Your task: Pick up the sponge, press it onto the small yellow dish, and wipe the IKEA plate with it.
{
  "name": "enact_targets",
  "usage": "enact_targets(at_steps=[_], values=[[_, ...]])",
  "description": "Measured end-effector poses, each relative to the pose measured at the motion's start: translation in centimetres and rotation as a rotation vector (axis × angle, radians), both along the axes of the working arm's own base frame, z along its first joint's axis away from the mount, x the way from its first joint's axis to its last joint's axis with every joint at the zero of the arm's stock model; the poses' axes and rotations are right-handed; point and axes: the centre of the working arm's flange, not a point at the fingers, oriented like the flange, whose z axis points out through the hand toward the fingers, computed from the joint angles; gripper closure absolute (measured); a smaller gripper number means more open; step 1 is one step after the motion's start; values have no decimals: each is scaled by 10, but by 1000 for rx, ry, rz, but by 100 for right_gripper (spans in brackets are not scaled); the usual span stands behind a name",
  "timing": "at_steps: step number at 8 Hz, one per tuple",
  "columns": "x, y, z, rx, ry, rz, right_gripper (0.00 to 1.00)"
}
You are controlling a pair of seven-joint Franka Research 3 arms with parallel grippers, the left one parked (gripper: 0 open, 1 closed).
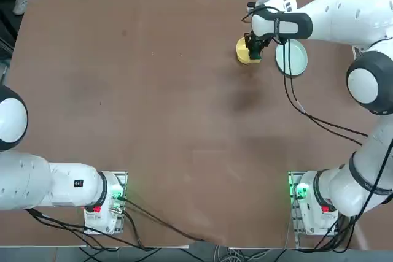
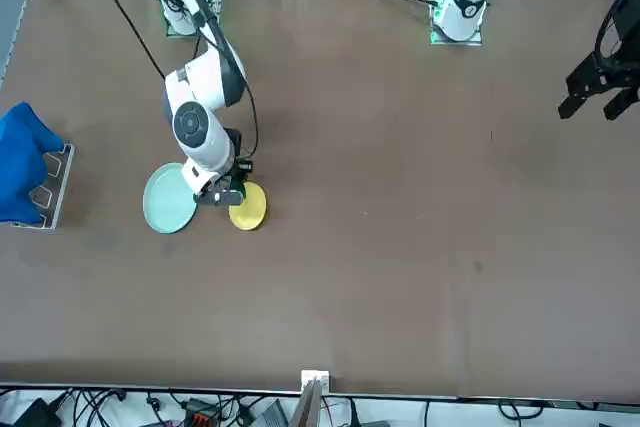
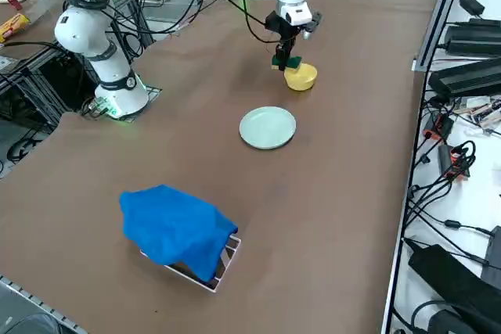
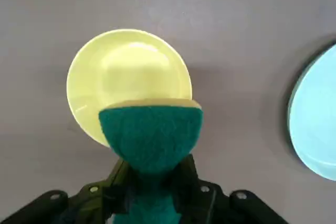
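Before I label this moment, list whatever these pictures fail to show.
- Contact between sponge and yellow dish: right wrist view, the sponge itself covers it.
- Far part of the mint plate: right wrist view, cut by the edge.
- What the blue cloth covers: right side view.

Mint plate runs off right wrist view's edge. Yellow dish partly covered by sponge there. Sponge's squeezed middle hidden between fingers. Whether sponge touches dish: can't tell. Rack mostly under blue cloth; contents hidden. Parked arm cropped in top view.
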Motion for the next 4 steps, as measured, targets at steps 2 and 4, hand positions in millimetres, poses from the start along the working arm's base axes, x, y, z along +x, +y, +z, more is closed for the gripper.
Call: enact_targets(at_steps=[2, 4], values=[[11, 6, -3, 11, -7, -1, 62], [20, 14, -8, 27, 6, -10, 62]])
